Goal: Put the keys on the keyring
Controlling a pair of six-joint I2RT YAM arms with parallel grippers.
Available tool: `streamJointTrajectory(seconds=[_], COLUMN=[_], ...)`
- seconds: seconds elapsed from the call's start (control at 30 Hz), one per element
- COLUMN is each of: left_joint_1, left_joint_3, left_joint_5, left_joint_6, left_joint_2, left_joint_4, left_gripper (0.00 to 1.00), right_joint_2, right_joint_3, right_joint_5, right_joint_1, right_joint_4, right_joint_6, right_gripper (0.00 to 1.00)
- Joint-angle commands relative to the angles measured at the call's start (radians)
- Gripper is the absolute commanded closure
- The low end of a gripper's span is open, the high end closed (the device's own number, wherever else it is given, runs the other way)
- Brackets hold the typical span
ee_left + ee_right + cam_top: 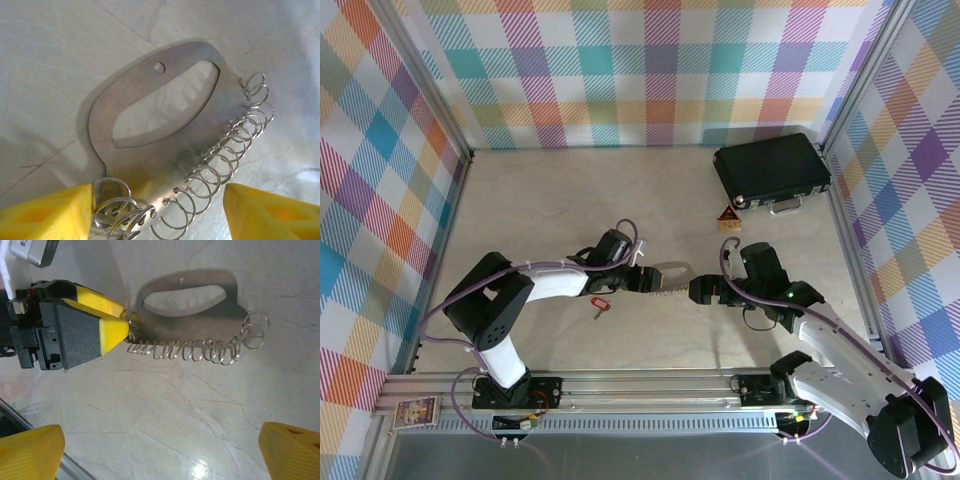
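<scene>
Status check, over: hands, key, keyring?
Left hand open astride end of silvery metal half-oval keyring. Right hand open, near other end. Tiny red-headed key loose on table, unthreaded. Nothing blocking.

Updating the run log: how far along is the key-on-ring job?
Done: nothing threaded yet. The red key lies on the table, apart from the keyring. In hand: the left gripper has its open fingers either side of the keyring's end. The right gripper is open, facing it, holding nothing. Left: grip the keyring, pick up the key, thread it on.
</scene>
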State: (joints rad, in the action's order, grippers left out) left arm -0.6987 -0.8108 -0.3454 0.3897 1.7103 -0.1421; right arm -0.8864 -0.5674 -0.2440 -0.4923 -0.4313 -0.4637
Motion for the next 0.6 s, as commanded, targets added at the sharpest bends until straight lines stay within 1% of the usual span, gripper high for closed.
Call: streamJointTrajectory(seconds=[0.0, 0.2, 0.57], left_joint_1=[-0.026, -0.068, -0.184], left_joint_3=[0.019, 0.048, 0.058], left_joint_5=[0.014, 0.026, 0.072], left_joint_6=[0.011, 0.025, 0.044], left_joint_2=[-0.02, -0.053, -0.122], left_joint_4=[-0.016, -0.009, 0.049], left_gripper=[0.32, 0.35, 0.36], right_joint_2=[0.016, 0.022, 0.023], right_joint_3=[-0.004, -0.007, -0.006], right_joint_5=[0.009, 0.013, 0.018], right_joint_1=[-0.006, -0.006, -0.006], right_joint_4=[-0.026, -0.027, -0.026], right_joint_6=[0.01, 0.012, 0.011], right_gripper=[0.01, 0.01, 0.0])
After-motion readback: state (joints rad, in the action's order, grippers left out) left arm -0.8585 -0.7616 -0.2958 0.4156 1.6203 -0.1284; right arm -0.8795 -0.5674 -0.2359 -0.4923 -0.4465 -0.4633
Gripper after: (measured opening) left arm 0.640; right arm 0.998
